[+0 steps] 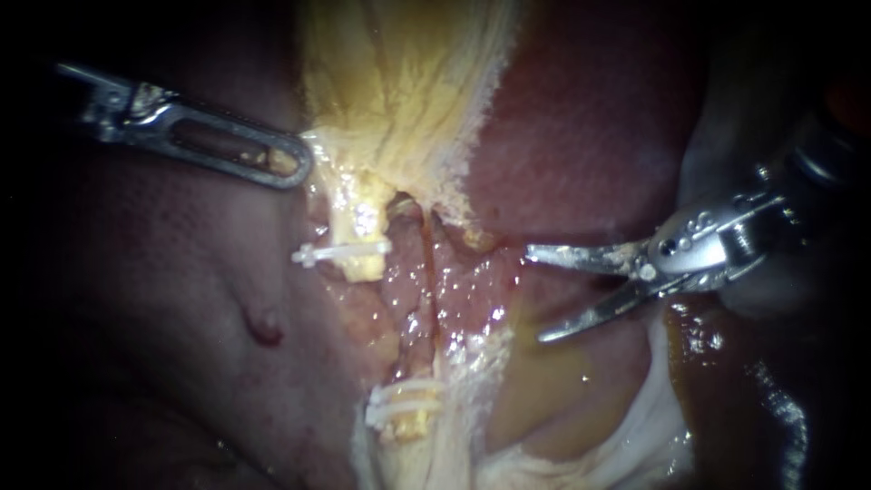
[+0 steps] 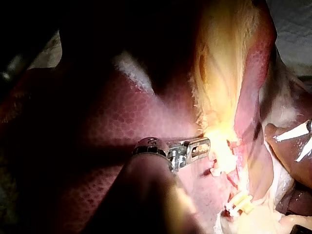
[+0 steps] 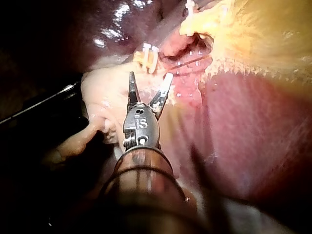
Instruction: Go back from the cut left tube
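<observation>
Plainly, the left tube (image 1: 363,231) is cut through. Its upper stump hangs under the gallbladder (image 1: 399,82) with one white clip (image 1: 340,251) across it. Its lower stump lies apart from the upper one, nearer the liver's (image 1: 181,299) lower edge, and carries a pair of clips (image 1: 404,404). A thin reddish strand (image 1: 426,290) runs just beside the gap between the stumps.

The right instrument (image 1: 535,295) ends in two blades that stand spread with nothing between them. They point toward the tube but sit well clear of it, with wet tissue between. In the right wrist view the lower stump lies just ahead of the parted blades of this instrument (image 3: 149,80), not touching them.

The left instrument (image 1: 295,163) has its jaws clamped on the gallbladder's edge, up and to the side of the upper stump.
</observation>
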Controlling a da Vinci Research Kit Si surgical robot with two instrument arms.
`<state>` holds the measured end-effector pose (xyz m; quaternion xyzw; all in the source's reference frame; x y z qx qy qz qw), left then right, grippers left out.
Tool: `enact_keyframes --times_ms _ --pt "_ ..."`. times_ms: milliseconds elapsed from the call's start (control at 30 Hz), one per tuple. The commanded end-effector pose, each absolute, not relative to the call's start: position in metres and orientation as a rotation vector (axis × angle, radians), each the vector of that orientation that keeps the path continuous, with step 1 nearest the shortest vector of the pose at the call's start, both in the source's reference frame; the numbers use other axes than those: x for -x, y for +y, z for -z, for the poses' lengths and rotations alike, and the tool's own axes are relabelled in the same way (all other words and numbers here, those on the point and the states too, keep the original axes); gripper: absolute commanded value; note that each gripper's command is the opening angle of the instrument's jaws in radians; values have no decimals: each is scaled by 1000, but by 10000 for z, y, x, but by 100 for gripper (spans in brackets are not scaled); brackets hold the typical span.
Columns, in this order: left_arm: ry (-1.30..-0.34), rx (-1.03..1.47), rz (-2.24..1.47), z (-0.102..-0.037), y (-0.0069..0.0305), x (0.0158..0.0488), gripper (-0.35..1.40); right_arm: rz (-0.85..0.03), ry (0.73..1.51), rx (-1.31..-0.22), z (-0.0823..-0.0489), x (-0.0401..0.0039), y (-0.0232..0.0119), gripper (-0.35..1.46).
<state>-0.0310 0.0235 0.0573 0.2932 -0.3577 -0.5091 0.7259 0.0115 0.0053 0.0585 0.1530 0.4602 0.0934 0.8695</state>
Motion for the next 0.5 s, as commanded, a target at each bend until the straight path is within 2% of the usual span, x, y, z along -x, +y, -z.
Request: enact_keyframes --times_ms 33,267,500 --pt "-788 -636 1127 -579 234 315 -35 -196 963 -320 -586 -115 53 145" --pt "-789 -651 1114 -610 230 344 -35 -197 962 -319 -589 -112 54 145" --pt "-792 -658 1109 -613 227 350 -35 -198 961 -318 -593 -112 56 145"
